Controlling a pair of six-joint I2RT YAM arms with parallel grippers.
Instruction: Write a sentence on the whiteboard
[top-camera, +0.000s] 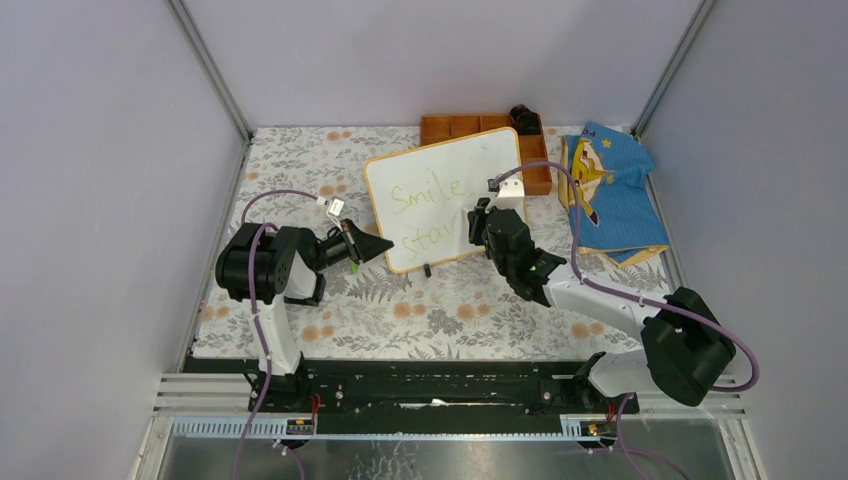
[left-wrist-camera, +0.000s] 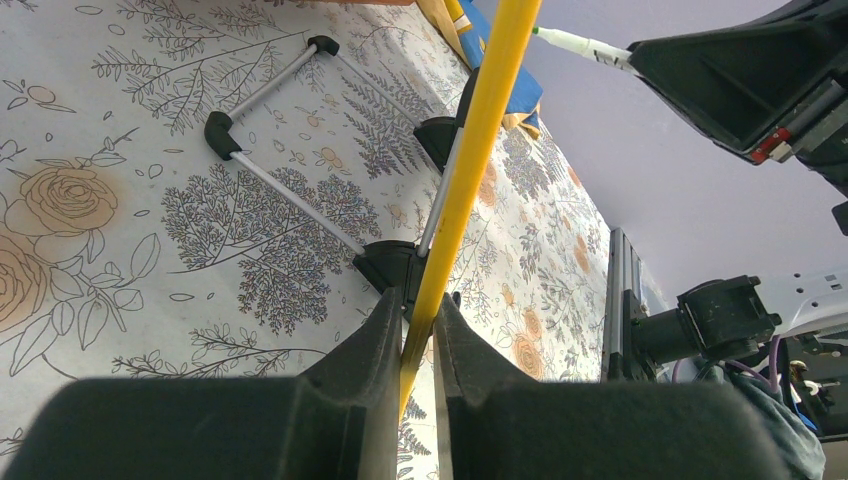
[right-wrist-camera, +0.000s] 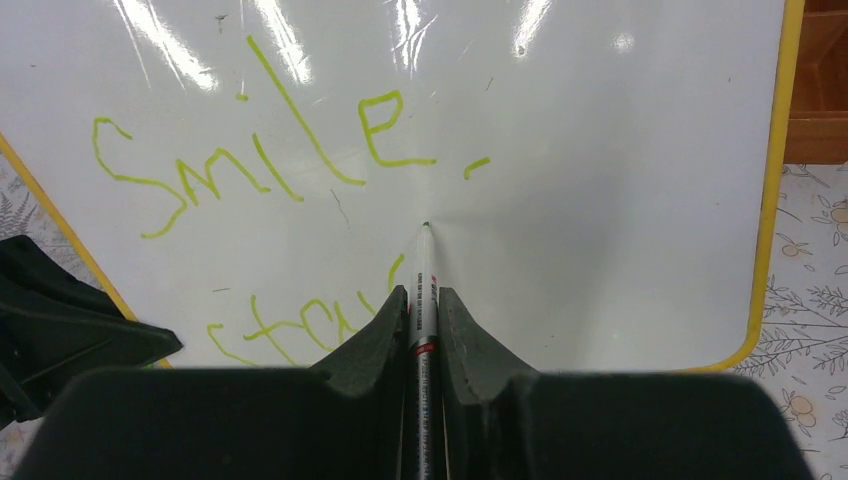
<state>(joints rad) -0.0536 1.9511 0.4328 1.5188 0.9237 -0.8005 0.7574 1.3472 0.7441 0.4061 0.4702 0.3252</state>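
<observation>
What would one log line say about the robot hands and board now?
left hand: shut on whiteboard frame | right hand: shut on marker, tip at board after "stay" | sentence: "Smile stay" so far

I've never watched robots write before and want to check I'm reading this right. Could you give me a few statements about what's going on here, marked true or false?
1. The right gripper holds a marker with its tip at the whiteboard. True.
2. The sentence includes the word "kind". False: only "Smile" and "stay" show.
3. The left gripper pinches the board's yellow frame. True.
4. The blue cloth lies left of the board. False: it lies to its right.
</observation>
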